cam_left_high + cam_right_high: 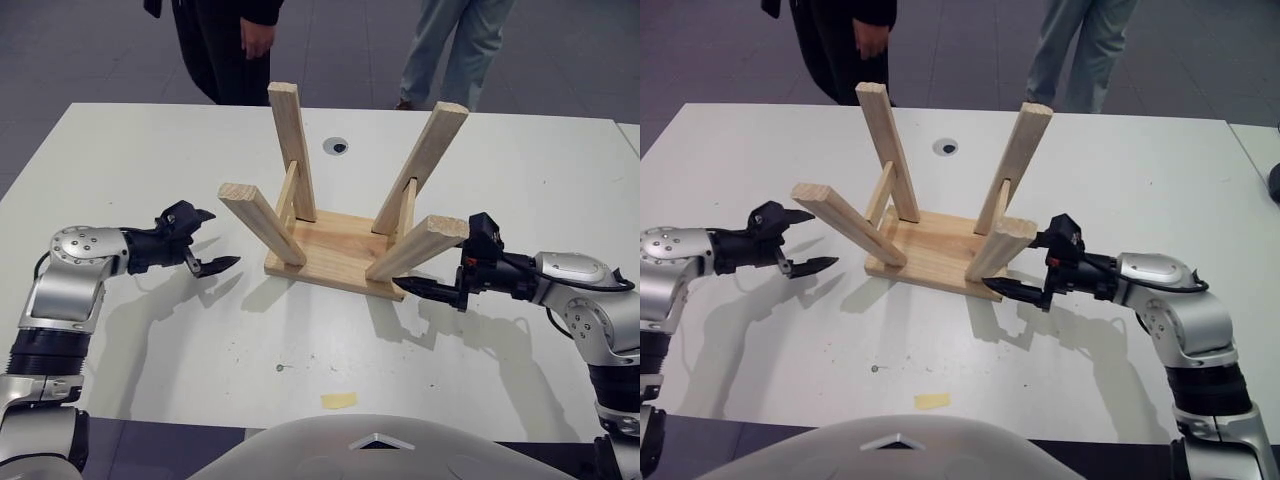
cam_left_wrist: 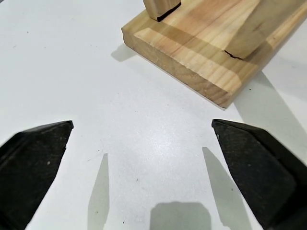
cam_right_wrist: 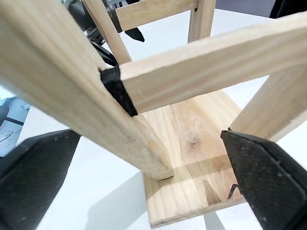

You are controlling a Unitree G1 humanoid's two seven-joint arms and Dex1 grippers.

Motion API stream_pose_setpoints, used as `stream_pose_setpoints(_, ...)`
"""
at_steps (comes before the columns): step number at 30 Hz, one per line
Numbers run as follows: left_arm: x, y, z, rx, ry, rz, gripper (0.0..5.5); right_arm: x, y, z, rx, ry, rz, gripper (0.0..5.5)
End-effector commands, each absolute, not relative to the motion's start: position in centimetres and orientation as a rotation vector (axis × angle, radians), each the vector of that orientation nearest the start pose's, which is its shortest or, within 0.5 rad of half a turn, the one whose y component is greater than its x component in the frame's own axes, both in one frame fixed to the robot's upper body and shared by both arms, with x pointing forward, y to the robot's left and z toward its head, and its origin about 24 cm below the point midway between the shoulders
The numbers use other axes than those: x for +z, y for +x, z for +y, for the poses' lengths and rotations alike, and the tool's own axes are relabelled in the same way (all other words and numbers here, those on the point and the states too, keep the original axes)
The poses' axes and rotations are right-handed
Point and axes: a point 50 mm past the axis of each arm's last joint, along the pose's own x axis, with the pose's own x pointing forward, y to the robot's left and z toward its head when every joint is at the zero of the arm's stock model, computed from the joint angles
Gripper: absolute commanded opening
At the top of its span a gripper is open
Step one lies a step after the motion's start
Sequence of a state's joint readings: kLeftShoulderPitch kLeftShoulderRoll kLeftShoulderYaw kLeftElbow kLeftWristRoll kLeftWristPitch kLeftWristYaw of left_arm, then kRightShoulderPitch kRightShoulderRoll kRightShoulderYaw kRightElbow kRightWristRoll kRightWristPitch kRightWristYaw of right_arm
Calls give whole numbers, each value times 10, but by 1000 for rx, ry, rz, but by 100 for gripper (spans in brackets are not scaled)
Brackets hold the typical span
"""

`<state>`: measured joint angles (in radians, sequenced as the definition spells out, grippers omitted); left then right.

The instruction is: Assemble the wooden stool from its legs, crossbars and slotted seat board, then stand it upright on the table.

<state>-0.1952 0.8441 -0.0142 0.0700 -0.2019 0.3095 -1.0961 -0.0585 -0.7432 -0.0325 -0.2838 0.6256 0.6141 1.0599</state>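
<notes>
Nearest, a scrap of yellow tape (image 1: 338, 400) lies at six o'clock on the white table (image 1: 120, 160). At the table's middle sits the stool (image 1: 300, 190), upside down. I judge it light and stiff, with the slotted joints as its weak spot, so twisting a single leg could loosen it. The safest hold for turning it over is probably low on two opposite legs or on the board's edges. It is pale softwood and looks fully joined. The seat board (image 1: 335, 250) lies flat, four legs (image 1: 420, 160) splay upward, and crossbars (image 3: 201, 62) link each side pair.

The left gripper (image 1: 222, 238) sits at nine o'clock of the stool, apart from it, claw spread wide. The right gripper (image 1: 435, 270) sits at four o'clock, claw wide too, one finger under the near right leg; whether it touches, I cannot tell. A round grommet (image 1: 338, 146) lies at twelve.
</notes>
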Motion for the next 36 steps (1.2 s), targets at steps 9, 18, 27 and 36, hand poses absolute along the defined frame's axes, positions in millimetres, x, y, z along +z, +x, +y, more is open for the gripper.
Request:
stream_pose_setpoints(9, 127, 253, 243, -1100, 397, 433, 537, 112, 228, -206, 1172, -12, 381, 540)
stream_pose_setpoints(18, 135, 252, 208, -1233, 341, 364, 537, 113, 223, -201, 1188, 41, 372, 540)
stream_pose_setpoints(27, 109, 257, 191, -1277, 223, 398, 445, 98, 219, -200, 1185, 142, 427, 416)
stream_pose_setpoints(36, 97, 255, 185, -1340, 87, 468, 294, 96, 225, -188, 1239, 250, 427, 272)
